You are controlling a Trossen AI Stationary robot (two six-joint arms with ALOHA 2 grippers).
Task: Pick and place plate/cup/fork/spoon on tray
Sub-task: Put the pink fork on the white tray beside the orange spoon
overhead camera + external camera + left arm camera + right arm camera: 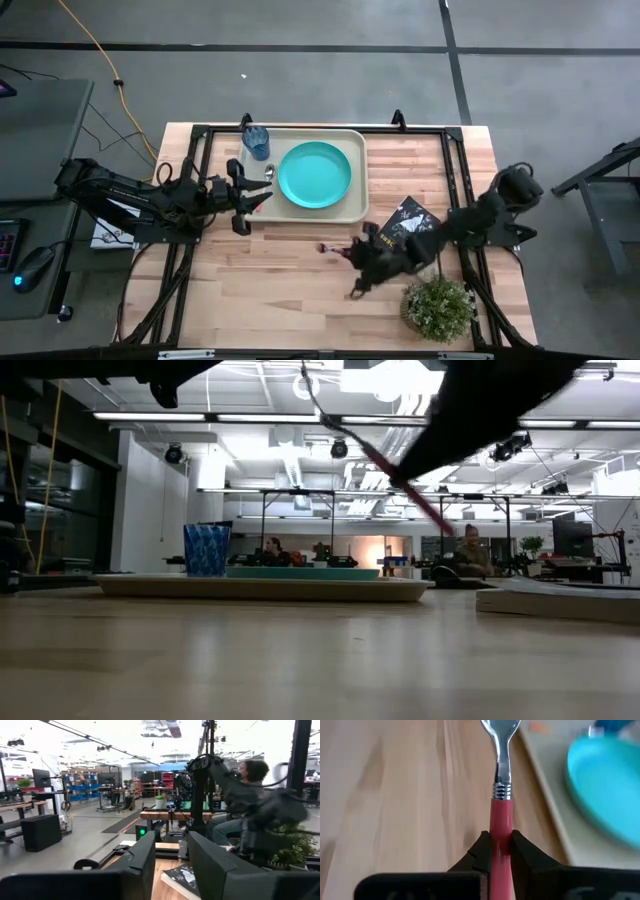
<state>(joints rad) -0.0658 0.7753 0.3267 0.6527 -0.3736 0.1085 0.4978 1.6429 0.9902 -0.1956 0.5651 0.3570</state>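
A light wooden counter (270, 275) of butcher-block planks carries the things. Directly on it, toward its far edge, lies the cream-beige tray (355, 200) with rounded corners and a raised rim. Near the tray's corner on the right arm's side lies a black book (408, 220), flat and turned at an angle. A small green potted plant (438, 308) stands near the front corner on that side.

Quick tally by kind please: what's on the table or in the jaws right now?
Trays: 1
Plates: 1
Cups: 1
Spoons: 1
Forks: 1, in the right gripper
Books: 1
Plants: 1
Total: 7
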